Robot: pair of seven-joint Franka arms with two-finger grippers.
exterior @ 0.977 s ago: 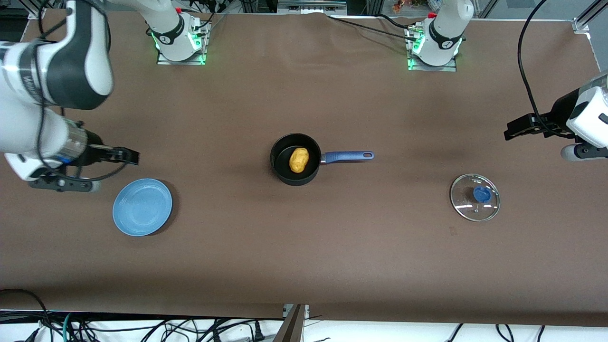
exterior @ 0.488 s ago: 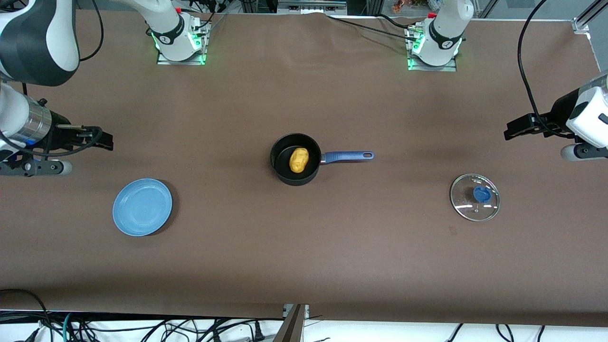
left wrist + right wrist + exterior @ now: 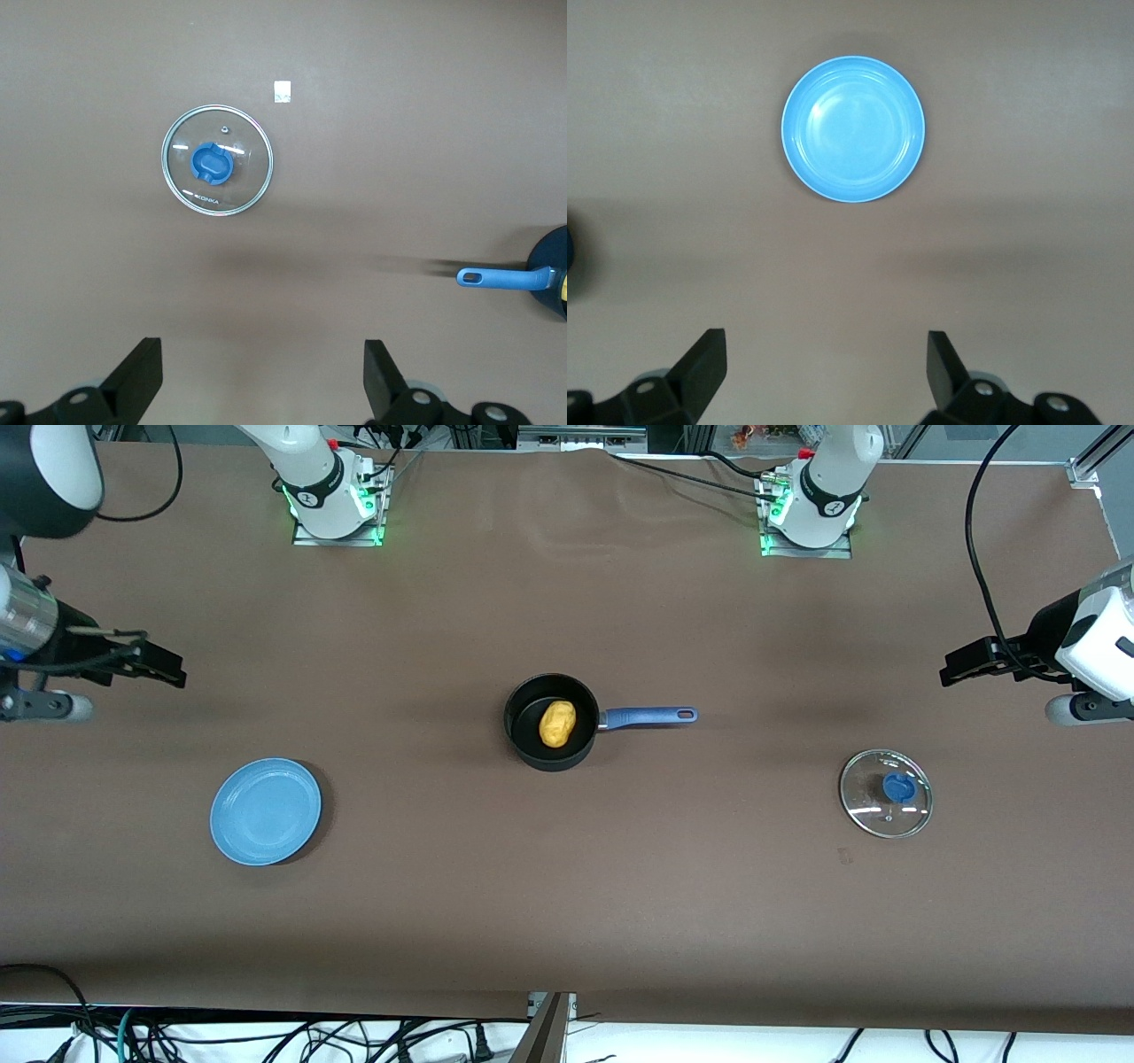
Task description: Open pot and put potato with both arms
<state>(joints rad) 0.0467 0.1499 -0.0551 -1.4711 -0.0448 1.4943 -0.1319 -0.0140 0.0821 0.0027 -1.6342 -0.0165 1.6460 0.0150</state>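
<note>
The black pot stands uncovered at the table's middle, its blue handle pointing toward the left arm's end. The yellow-orange potato lies inside it. The glass lid with its blue knob lies flat on the table toward the left arm's end; it also shows in the left wrist view, as does the handle's end. My left gripper is open and empty, high over that end of the table. My right gripper is open and empty, high over the right arm's end.
A flat blue plate lies empty toward the right arm's end, nearer the front camera than the pot; it also shows in the right wrist view. A small pale tag lies on the cloth beside the lid.
My right arm has drawn back from over the plate toward its end of the table and risen. The left arm, pot, potato and lid have not moved.
</note>
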